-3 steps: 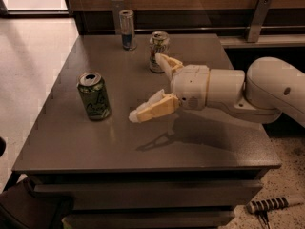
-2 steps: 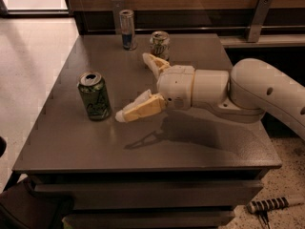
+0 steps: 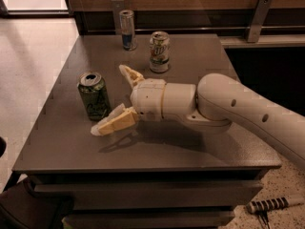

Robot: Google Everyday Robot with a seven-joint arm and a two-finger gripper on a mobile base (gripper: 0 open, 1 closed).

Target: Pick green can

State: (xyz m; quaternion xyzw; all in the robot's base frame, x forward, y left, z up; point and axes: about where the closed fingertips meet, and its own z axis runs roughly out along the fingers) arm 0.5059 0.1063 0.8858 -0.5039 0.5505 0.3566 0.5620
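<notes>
The green can [image 3: 94,96] stands upright on the grey table [image 3: 66,142], left of centre; it is olive green with pale lettering and a silver top. My gripper [image 3: 110,98] reaches in from the right on a white arm and is open. One cream finger [image 3: 113,122] lies low at the can's front right, right by its base. The other finger [image 3: 129,75] is behind and to the right of the can, apart from it. The can stands just left of the gap between the fingers and is not held.
A white-and-green can [image 3: 159,51] stands at the back middle of the table. A slim blue-and-silver can [image 3: 127,30] stands at the back edge, left of it. A wooden wall runs behind the table. The floor lies to the left.
My gripper has moved left across the table toward the green can, fingers still spread. The cans have not moved.
</notes>
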